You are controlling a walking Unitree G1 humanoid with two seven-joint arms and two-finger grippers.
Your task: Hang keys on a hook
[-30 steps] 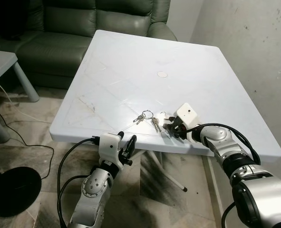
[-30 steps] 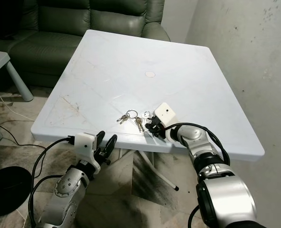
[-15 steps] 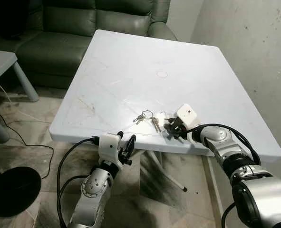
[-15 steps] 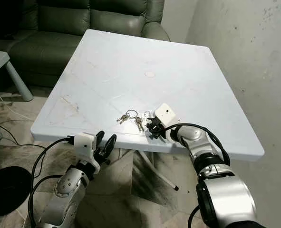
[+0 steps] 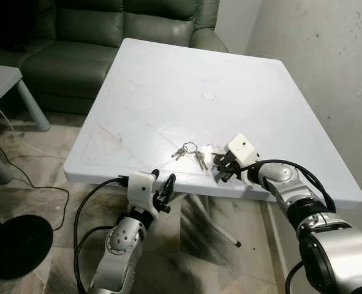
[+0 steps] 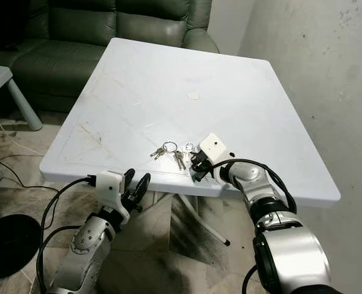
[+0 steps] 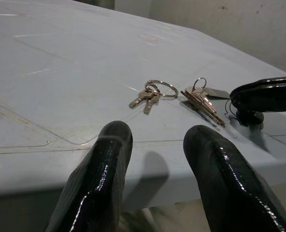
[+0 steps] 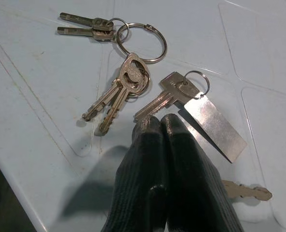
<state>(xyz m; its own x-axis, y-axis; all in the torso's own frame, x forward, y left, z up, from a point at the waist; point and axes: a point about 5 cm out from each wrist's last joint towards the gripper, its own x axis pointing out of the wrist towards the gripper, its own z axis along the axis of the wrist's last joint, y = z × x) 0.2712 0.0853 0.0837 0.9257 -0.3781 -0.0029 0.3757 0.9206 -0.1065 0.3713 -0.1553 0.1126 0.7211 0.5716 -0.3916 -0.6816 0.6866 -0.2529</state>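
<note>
My left pincer (image 5: pixel 163 185) hangs just off the white counter's (image 5: pixel 168 92) near edge, fingers spread and empty. On the counter near that edge lie the keys (image 8: pixel 128 82), several joined on a ring (image 8: pixel 142 42). Just right of them my right pincer (image 8: pixel 159 126) rests on the counter, fingers pressed together, grasping nothing, tips beside a metal tag (image 8: pixel 215 126).
</note>
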